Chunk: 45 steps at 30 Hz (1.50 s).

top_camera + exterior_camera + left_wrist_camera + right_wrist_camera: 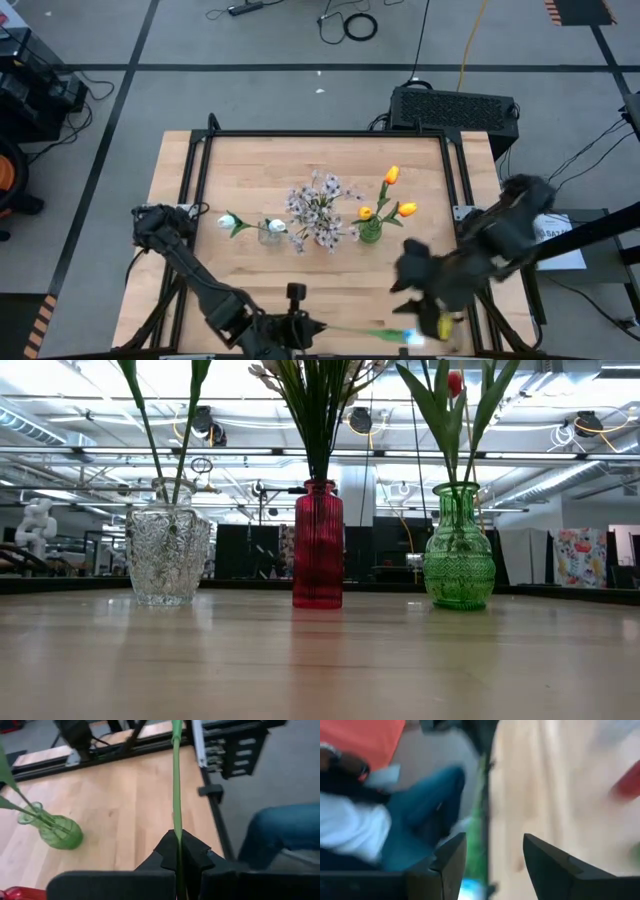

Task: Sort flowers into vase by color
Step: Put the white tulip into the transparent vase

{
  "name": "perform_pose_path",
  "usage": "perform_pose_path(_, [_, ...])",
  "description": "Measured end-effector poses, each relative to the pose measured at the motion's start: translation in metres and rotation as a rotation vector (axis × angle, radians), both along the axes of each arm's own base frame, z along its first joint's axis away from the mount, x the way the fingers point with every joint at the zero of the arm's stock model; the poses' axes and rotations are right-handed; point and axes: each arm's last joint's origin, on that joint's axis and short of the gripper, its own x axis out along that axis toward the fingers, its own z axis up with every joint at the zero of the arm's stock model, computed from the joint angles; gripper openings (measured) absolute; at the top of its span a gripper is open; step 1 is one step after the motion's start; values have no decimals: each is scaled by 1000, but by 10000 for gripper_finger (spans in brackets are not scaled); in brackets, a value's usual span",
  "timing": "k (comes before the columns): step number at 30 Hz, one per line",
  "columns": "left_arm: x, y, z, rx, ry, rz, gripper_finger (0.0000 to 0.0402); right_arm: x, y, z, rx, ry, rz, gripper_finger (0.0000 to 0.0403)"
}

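Three vases stand in a row mid-table. The clear vase [272, 232] holds two white tulips [228, 222], the red vase [318, 545] holds pale pink-white blossoms [320, 212], and the green vase [370, 232] holds orange tulips [390, 176]. At the near edge my left gripper [300, 326] is shut on a green-stemmed flower [360, 332] with a pale-blue head [413, 340]. My right gripper [492, 862] stands open just above that head, with the stem [480, 840] showing beyond the gap. Neither gripper shows in the low view. My left gripper pinches the flower's stem [176, 832] between its two fingers, near the end away from the blossom. The stem runs on ahead of the fingers, roughly along them, toward the table's right side. The flower is lifted clear of the table, lying about level.
A black frame [455, 170] runs along the table's edges. A person in jeans [285, 827] sits at the near right corner, also seen beyond my right gripper [420, 815]. Bare wood [330, 280] lies between the vases and the near edge.
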Motion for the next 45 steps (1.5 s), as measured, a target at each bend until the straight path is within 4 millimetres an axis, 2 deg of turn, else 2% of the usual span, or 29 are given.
perform_pose_path(5, [-21,-11,15,8,-39,-49,6,-51,0,26,-211,-263,8,189])
perform_pose_path(9, [-35,-20,30,59,-134,-51,9,-73,15,31,-331,-398,26,189])
perform_pose_path(13, [-42,-24,42,67,-211,-51,10,-77,38,20,-474,-466,30,180])
perform_pose_path(19, [-50,-27,56,59,-257,-130,11,-76,73,-12,-731,-517,-53,156])
perform_pose_path(24, [-72,-37,68,105,-277,-265,12,-74,86,-33,-735,-468,-116,135])
perform_pose_path(28, [-81,-42,88,140,-426,-231,12,-67,100,-42,-728,-510,-172,129])
perform_pose_path(31, [-76,-41,103,171,-542,-207,13,-51,109,-46,-766,-555,-184,135])
perform_pose_path(33, [-70,-36,113,170,-618,-180,13,-37,107,-42,-762,-565,-195,145])
perform_pose_path(36, [-56,-23,124,158,-698,-128,13,-14,103,-35,-762,-582,-183,160])
perform_pose_path(40, [-37,-5,129,147,-752,-109,13,14,93,-20,-763,-622,-70,173])
perform_pose_path(45, [-18,14,134,91,-853,-158,13,31,66,15,-803,-753,-76,175])
